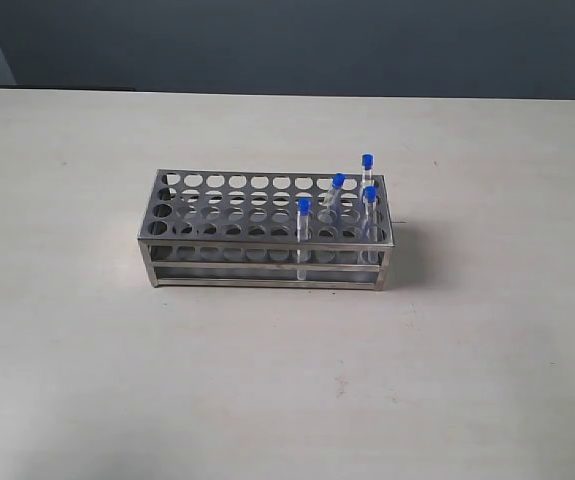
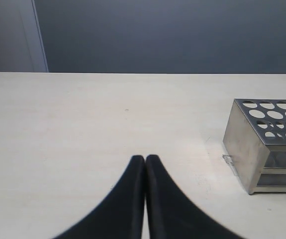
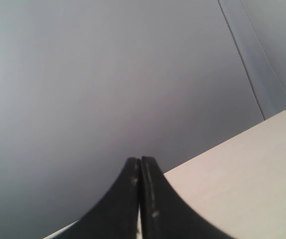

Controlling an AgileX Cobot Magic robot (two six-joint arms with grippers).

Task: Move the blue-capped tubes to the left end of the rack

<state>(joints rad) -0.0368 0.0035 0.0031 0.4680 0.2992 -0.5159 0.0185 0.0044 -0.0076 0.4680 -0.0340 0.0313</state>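
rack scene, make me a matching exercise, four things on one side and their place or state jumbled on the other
Things:
1 blue-capped tubes
2 rack
3 left gripper
4 right gripper

Place or state:
A shut, facing a grey wall
B silver, resting on the table
C standing in holes at the rack's right end
D shut, with one end of the rack ahead of it

Pairs: 1-C, 2-B, 3-D, 4-A

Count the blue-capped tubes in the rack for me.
4 blue-capped tubes, all toward the right end of the rack: one in the front row, one mid-rack, one at the back, one near the right edge. None seem hidden.
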